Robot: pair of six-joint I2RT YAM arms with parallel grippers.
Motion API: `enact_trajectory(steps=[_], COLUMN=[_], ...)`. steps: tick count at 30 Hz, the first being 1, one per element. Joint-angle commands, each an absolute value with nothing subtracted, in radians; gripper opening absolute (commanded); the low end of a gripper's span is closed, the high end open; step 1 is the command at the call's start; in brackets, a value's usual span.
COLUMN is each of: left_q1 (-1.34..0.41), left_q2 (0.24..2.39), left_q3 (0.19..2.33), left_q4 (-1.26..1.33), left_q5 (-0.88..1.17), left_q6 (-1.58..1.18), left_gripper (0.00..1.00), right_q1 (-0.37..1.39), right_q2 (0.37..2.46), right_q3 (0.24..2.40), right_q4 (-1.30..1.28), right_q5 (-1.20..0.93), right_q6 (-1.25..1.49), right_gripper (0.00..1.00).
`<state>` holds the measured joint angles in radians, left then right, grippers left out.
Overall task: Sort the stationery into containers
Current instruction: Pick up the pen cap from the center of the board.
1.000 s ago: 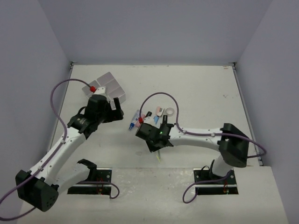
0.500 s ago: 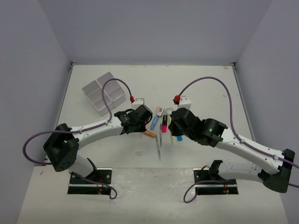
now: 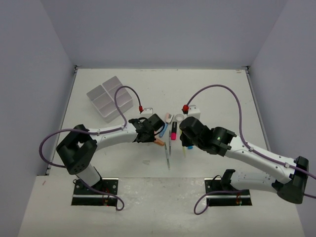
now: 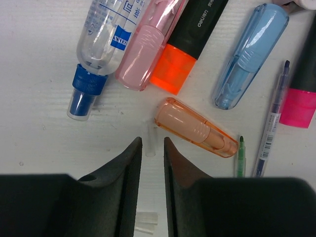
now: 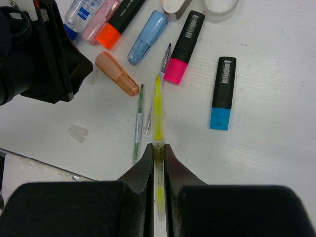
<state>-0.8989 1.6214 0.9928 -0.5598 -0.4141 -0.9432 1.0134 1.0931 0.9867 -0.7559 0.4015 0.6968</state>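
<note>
The white four-compartment tray (image 3: 94,94) stands at the far left. The stationery lies in a cluster at the table's middle. My left gripper (image 4: 152,140) hovers low over it with the jaws a narrow gap apart and nothing held. A small clear tube (image 4: 150,147) lies on the table at its tips, and the peach highlighter (image 4: 196,128) is just to the right. Beyond are the orange highlighter (image 4: 182,49), a pink one (image 4: 145,54) and a clear blue one (image 4: 249,54). My right gripper (image 5: 158,145) is shut on the yellow pen (image 5: 158,108), which points away from it.
A clear bottle with a blue cap (image 4: 98,44) lies left of the pink highlighter. A green pen (image 5: 138,123), a pink-and-black highlighter (image 5: 183,47), a blue-and-black one (image 5: 222,94), the tape roll (image 5: 219,6) and clear scraps (image 5: 78,132) surround the yellow pen. The left arm (image 5: 39,54) is close by.
</note>
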Motion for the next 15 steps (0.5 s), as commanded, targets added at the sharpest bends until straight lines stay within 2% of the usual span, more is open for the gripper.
enact_trajectory(steps=[1,13,15], left_q1=[-0.904,-0.904,-0.904], left_q2=[1.645,1.734,1.739], left_q3=[1.002,0.992,0.981], left_q4=[-0.518,-0.493,-0.488], left_q5=[-0.459,-0.468,-0.466], left_q6=[-0.978,-0.974,-0.976], left_gripper=[0.25,0.25,0.23], right_q1=[1.009,1.009,1.009], right_q2=[1.092,1.086,1.084], right_q3=[0.976,0.968,0.970], right_q4=[-0.717,-0.710,-0.709], right_q5=[0.411,0.398,0.400], right_q6=[0.687,0.676,0.674], right_gripper=[0.00,0.00,0.00])
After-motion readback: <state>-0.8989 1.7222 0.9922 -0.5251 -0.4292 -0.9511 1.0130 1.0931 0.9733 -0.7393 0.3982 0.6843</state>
